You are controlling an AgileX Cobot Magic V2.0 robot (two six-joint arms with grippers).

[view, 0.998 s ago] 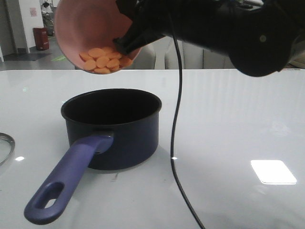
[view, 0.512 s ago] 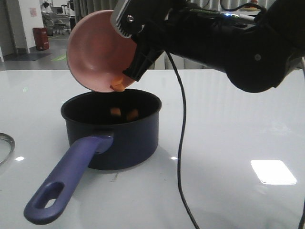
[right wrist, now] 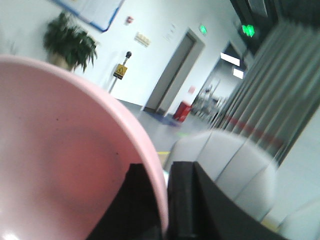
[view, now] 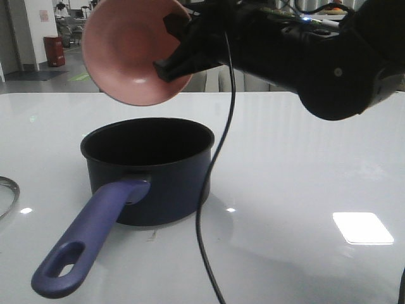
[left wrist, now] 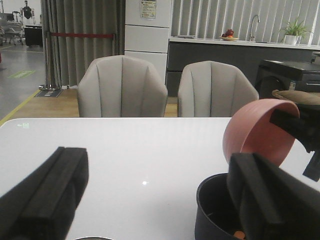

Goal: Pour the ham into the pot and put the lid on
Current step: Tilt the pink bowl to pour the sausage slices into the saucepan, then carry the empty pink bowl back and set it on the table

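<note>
On the white desk [view: 304, 164] the pot [view: 149, 171] stands upright, and its long handle [view: 88, 244] runs from the wall toward the camera and to the left side. Our right arm comes in from the right and carries the pink bowl [view: 133, 50] above the pot, a little to the left of the pot's middle and clear of its rim. The bowl is tipped strongly, so that its opening faces us, and we see no ham inside it. The right jaws [view: 169, 63] are clenched on the bowl's rim, one finger inside and one outside, as the right wrist view shows. In the left wrist view one small orange piece of ham [left wrist: 239, 234] lies on the black bottom of the pot; the other pieces we cannot see there.

We judge that the pouring is finished and the covering comes next. The lid [view: 6, 193] lies flat at the far left edge of the desk, only a part of its steel rim is visible, so it is well apart from the pot and nearer to our left arm. The left jaws [left wrist: 160, 200] are released, wide open, holding nothing and touching nothing.
</note>
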